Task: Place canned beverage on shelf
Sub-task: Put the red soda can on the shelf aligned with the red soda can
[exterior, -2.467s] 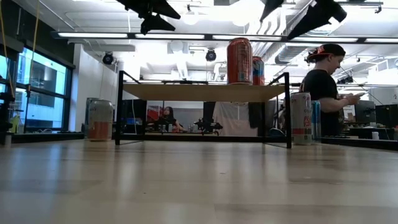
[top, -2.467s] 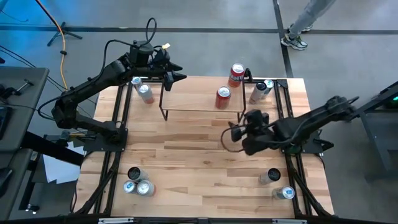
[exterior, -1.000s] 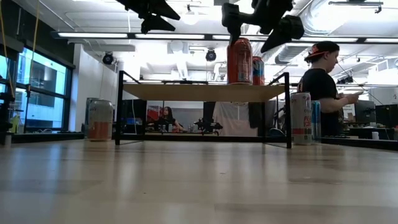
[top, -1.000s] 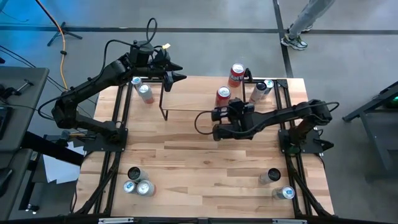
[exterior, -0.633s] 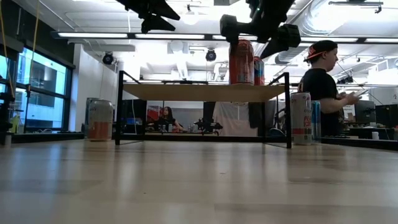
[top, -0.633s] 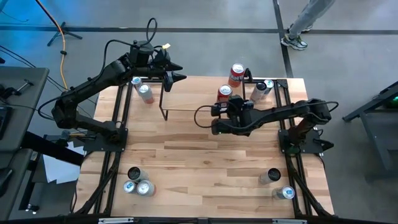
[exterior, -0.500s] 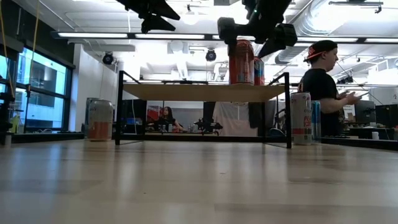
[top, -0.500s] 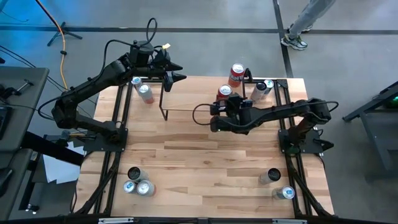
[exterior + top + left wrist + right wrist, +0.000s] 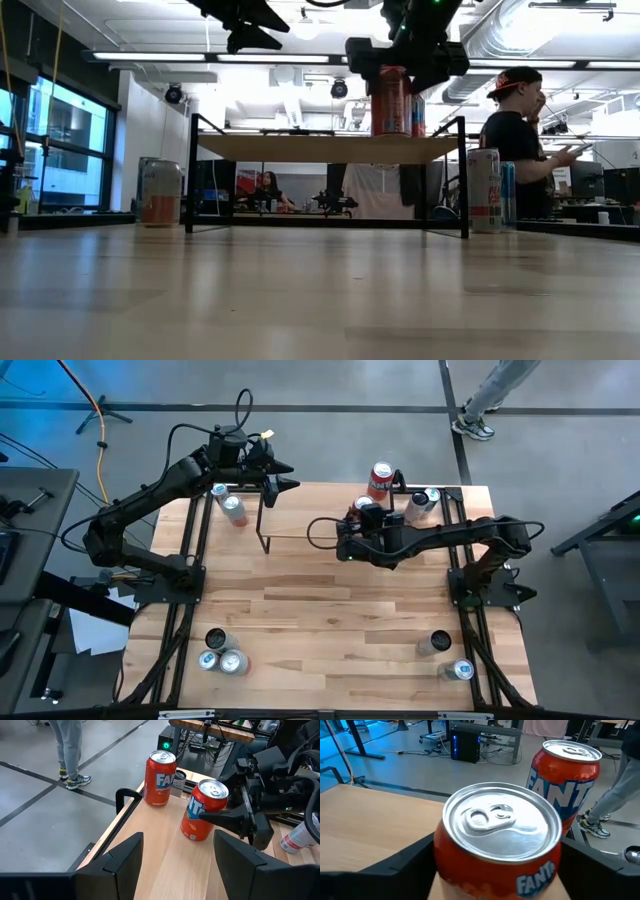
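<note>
The orange can [image 9: 500, 840] stands upright on the shelf [image 9: 320, 148] at upper centre, lid facing up. The right gripper [image 9: 397, 52] straddles it, fingers spread either side; whether they press it cannot be told. The left gripper [image 9: 285, 483] hangs unclenched, upper left.

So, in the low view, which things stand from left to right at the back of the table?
Orange can on the table → shelf → red can on the shelf, right gripper around it → tall pale can on the table.

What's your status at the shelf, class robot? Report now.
Right gripper straddling the nearer orange can on the shelf, fingers at its sides, grip unconfirmed. Left gripper open, hovering at the shelf's far left corner. Second orange can stands close behind.
</note>
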Available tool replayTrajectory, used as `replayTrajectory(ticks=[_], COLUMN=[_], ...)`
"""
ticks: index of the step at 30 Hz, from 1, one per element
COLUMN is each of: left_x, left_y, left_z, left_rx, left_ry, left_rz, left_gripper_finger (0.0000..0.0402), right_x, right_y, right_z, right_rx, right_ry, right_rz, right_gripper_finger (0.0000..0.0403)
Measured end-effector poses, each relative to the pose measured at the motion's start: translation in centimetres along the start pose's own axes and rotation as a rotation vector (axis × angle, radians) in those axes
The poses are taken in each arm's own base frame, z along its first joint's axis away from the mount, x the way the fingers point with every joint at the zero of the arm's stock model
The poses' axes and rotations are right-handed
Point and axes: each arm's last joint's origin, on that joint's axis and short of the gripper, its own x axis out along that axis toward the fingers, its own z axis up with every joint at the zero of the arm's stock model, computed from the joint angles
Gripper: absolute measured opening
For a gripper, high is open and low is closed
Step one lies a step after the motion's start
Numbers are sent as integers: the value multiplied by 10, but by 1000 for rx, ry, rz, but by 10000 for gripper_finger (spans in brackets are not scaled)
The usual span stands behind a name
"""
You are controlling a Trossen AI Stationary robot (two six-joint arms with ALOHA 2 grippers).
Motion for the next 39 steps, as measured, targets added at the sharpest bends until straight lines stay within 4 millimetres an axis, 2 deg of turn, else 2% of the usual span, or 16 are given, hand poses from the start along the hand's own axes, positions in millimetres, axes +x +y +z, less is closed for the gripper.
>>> replayTrajectory(ticks=[3,9,14,17,21,27,32,39], left_x=[0,-2,-35,-51,-69,-86,-92,-89], left_y=[0,-1,-7,-10,-17,-26,-31,-37], left_z=[0,0,10,13,17,17,17,17], left_rx=[0,4,63,73,66,55,45,31], left_ry=[0,2,-90,-133,-182,-205,-218,-209], left_rz=[0,-26,-81,-67,-70,-83,-98,-136], left_gripper_finger=[204,204,204,204,204,204,204,204], right_x=[1,5,4,4,11,28,43,57], right_y=[0,-2,-8,-7,2,3,-4,-14], right_z=[0,3,16,27,44,59,67,74], right_rx=[2,-37,-189,-265,-319,-372,-374,-411], right_ry=[3,22,102,124,123,108,136,147], right_rz=[-2,1,97,206,472,714,858,1001], right_gripper_finger=[286,285,285,285,285,285,285,285])
